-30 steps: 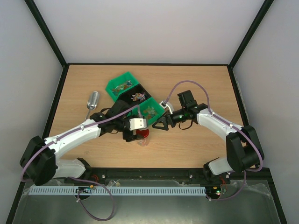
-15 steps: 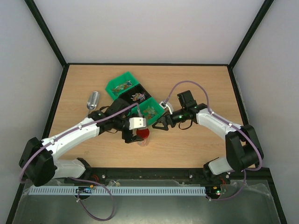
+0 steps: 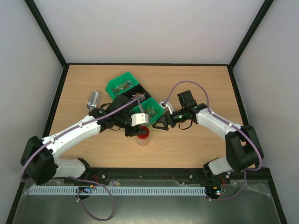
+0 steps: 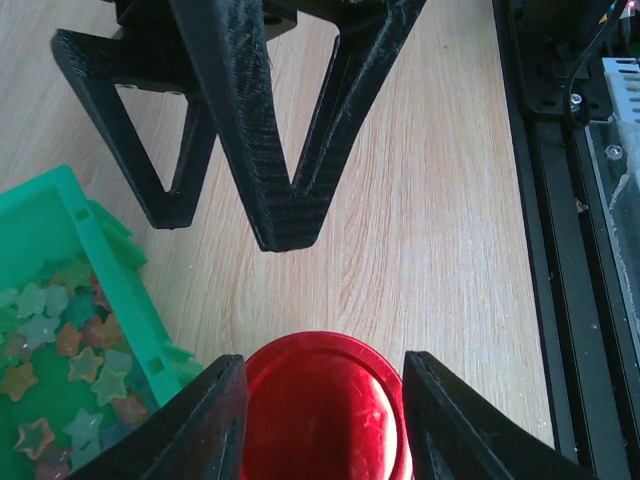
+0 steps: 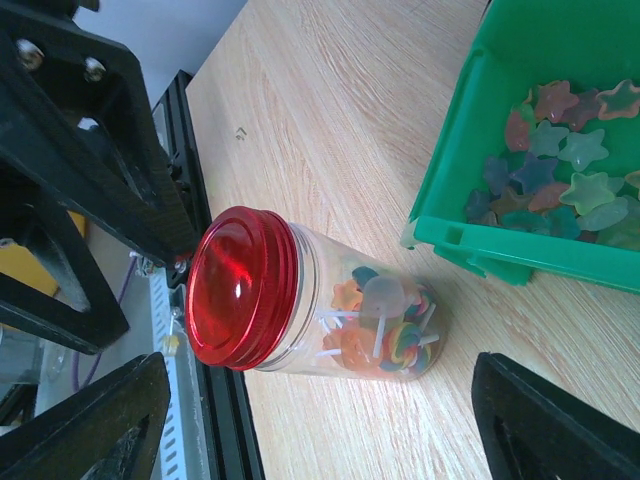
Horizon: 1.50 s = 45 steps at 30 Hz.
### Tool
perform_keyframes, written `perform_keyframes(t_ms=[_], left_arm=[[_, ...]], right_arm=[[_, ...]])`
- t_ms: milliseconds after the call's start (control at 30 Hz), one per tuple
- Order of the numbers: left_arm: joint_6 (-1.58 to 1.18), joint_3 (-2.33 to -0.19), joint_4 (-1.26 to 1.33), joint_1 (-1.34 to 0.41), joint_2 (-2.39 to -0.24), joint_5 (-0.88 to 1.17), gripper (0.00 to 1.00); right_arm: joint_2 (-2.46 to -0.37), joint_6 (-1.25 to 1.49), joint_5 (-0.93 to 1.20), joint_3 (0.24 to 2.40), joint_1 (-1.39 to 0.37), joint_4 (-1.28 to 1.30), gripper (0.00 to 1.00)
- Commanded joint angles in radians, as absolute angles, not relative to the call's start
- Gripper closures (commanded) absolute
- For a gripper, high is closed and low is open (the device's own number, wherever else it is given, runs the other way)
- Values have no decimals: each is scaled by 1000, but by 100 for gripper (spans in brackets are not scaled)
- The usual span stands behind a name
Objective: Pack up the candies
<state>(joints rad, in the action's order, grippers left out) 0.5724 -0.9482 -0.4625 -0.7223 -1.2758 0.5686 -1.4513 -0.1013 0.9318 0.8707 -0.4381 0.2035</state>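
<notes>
Light wood table (image 3: 201, 84), white walls (image 3: 149, 28) on three sides, black frame edges (image 3: 47, 32)

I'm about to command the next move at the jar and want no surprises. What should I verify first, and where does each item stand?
1. The jar stands upright on the table: ok.
2. Red lid on the jar: ok.
3. The left end effector is just above the lid: ok.
4. Its fingers actually gripping the lid: not yet.
5. The right end effector open, apart from the jar: ok.
6. Packing finished: not ok; star candies lie in the green bin.
</notes>
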Motion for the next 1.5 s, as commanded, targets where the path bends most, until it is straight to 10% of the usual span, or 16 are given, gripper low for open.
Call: perform_keyframes(t_ms=[0,500,933,1467], left_arm=[[550,-969,-419,-744,-1325,561,57],[616,-910,-479,-729,-1384,499,66],[640,-1046,-551,-715,-1320,479,60],[681,-870,-510,-723,-1311,397,66]], right_arm=[[-1436,-114,928,867,-431,216,17],[-1418,-139,911,843,-423,167,20],[-1319,-63,543,932,-421,-83,1],[-1307,100,800,562,-436,-490,1]])
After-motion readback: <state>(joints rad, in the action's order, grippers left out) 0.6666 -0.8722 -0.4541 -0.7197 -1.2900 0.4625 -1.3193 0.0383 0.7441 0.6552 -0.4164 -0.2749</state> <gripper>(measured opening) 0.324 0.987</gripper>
